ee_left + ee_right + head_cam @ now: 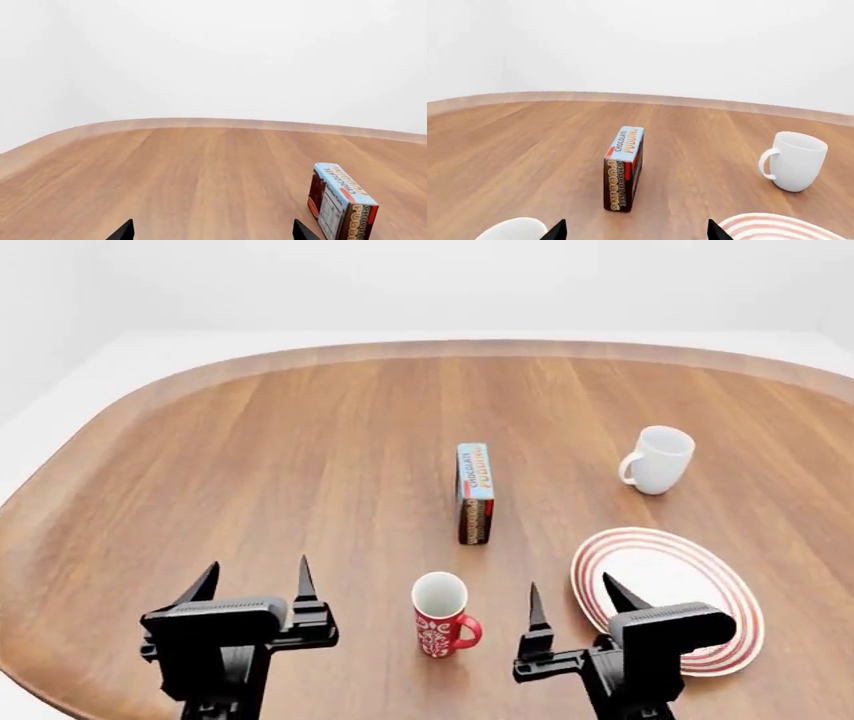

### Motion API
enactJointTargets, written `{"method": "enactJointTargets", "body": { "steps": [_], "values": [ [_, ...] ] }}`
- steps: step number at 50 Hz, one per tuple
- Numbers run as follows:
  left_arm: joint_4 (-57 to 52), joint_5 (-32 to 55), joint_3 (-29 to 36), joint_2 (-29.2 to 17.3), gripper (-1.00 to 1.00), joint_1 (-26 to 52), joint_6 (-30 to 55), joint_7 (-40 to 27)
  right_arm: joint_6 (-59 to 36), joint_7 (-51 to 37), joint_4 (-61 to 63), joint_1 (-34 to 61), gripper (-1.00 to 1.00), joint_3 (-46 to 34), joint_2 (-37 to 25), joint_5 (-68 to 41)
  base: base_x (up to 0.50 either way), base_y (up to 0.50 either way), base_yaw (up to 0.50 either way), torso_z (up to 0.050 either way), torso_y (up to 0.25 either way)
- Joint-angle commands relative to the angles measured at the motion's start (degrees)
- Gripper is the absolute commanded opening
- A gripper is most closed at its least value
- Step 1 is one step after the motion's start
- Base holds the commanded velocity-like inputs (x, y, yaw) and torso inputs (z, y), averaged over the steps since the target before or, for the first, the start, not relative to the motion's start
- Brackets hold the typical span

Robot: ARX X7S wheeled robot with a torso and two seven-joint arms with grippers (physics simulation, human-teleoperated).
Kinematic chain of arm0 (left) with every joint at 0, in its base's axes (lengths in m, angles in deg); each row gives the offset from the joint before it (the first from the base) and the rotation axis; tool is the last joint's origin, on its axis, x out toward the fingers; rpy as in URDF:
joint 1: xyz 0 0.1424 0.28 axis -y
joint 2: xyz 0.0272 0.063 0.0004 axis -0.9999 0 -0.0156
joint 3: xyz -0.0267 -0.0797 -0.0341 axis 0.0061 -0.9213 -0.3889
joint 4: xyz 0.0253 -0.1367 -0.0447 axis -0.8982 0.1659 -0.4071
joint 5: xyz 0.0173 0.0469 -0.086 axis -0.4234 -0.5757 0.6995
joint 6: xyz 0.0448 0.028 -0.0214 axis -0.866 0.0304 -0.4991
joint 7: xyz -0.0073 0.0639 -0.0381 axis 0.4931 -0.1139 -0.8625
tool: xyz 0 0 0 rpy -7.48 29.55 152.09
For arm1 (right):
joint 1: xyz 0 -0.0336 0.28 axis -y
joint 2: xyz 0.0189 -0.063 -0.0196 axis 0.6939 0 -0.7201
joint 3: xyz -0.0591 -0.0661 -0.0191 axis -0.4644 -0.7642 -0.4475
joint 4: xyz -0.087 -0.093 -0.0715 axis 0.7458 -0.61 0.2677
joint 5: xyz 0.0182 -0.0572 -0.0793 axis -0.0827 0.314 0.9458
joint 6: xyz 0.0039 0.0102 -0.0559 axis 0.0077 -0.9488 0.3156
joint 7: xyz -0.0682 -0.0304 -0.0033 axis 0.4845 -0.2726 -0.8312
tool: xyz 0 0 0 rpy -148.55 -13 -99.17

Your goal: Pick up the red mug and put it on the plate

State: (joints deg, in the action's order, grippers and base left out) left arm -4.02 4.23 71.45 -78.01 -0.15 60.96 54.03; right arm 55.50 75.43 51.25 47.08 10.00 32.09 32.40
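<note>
The red mug (442, 617) stands upright near the table's front edge, white inside, handle pointing right; only its white rim (510, 230) shows in the right wrist view. To its right lies the plate (667, 597), white with red rings, whose edge (780, 227) shows in the right wrist view. My right gripper (578, 601) is open between the mug and the plate, just in front of them, empty. My left gripper (254, 580) is open and empty, left of the mug. In the wrist views both pairs of fingertips stand wide apart over bare wood.
A chocolate pudding box (474, 492) stands on edge mid-table behind the red mug; it also shows as the box (623, 167) and the box (341, 202). A plain white mug (658, 459) stands behind the plate. The oval wooden table (267, 460) has a raised rim.
</note>
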Motion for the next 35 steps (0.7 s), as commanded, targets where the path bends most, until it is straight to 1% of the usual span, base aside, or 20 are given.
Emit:
{"method": "enactJointTargets", "body": {
  "steps": [1,7,13,27,35],
  "values": [
    [-1.0,2.0,-1.0,-0.5,1.0,1.3,1.1,-1.4,-5.9,6.6,7.3,-1.1,1.0,0.5,-7.2,-6.0,0.0,0.0,0.0,0.0,0.0],
    [-1.4,2.0,-0.4,-0.6,1.0,0.6,0.6,-2.0,-9.7,8.8,12.2,-4.0,1.0,1.7,-11.3,-10.1,0.0,0.0,0.0,0.0,0.0],
    [-2.3,2.8,-0.7,-1.2,1.0,0.2,0.9,-2.6,-11.9,10.5,14.3,-5.6,1.0,1.0,-13.7,-11.6,0.0,0.0,0.0,0.0,0.0],
    [-3.0,4.0,-1.0,-2.0,1.0,0.4,1.1,-3.3,-13.0,15.5,10.4,-2.6,1.0,-1.9,-14.0,-13.4,0.0,0.0,0.0,0.0,0.0],
    [-3.6,4.3,-0.8,-2.3,1.0,0.4,1.4,-3.5,-15.1,17.6,7.7,2.1,1.0,-2.6,-13.7,-15.5,0.0,0.0,0.0,0.0,0.0]
  ]
}}
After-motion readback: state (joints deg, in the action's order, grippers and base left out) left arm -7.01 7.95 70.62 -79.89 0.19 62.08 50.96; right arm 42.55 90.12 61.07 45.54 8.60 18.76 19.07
